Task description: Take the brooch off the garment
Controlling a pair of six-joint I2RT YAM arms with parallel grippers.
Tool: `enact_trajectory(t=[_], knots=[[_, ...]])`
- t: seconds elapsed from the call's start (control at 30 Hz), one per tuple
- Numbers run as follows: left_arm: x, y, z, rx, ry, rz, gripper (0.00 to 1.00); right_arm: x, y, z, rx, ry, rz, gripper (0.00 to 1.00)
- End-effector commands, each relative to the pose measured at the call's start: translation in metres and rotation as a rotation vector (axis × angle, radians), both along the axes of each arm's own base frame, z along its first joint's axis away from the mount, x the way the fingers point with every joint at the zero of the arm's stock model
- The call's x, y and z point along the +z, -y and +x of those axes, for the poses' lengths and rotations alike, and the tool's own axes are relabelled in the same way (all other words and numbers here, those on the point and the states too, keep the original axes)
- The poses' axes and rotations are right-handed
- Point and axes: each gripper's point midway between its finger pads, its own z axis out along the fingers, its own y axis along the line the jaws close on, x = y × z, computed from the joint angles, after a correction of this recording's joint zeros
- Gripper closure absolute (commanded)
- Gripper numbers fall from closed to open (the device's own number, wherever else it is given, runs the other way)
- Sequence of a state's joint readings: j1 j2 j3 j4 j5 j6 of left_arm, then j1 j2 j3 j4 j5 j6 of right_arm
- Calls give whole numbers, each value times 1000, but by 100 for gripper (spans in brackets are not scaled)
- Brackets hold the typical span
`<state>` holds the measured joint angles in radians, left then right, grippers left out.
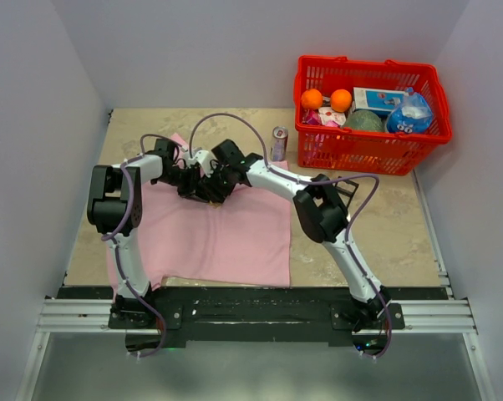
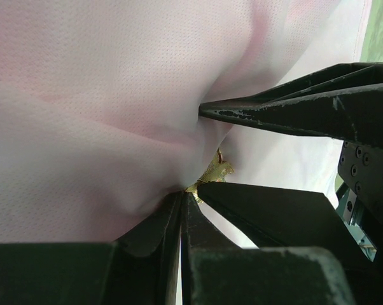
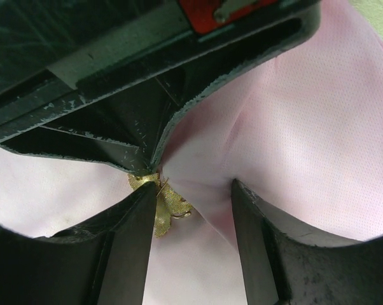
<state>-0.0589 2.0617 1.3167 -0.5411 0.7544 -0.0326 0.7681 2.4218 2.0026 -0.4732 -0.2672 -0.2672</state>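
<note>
Removal pending: brooch (image 3: 165, 206) not yet off garment (image 2: 83, 95), near the middle of the bench (image 1: 385, 225).
Left gripper (image 2: 182, 197) pinches garment right at brooch; right gripper (image 3: 193, 190) spread wide around it, gripping nothing.

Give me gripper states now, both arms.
Left gripper: closed, pinching the garment right beside the brooch.
Right gripper: open, jaws either side of the brooch, not gripping it.
</note>
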Motion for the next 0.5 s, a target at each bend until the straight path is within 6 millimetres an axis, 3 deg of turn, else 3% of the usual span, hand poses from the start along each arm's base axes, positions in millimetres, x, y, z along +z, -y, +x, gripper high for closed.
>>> enact_trajectory(t=[0.0, 0.07, 0.13, 0.27, 0.37, 0.47], knots=[[-2, -7, 8, -4, 27, 25, 92, -60, 47, -15, -45, -135, -202, 47], [2, -8, 11, 0, 37, 13, 92, -28, 32, -20, -2, -178, -80, 46], [6, -10, 14, 6, 51, 6, 91, 9, 27, -12, 5, -148, -7, 44], [24, -12, 21, -35, 131, -6, 89, 57, 28, -11, 69, -100, 66, 42], [44, -11, 21, -74, 193, -25, 86, 76, 37, -13, 110, -68, 78, 41], [61, -11, 20, -99, 252, -25, 82, 69, 47, -15, 129, -36, 60, 42]])
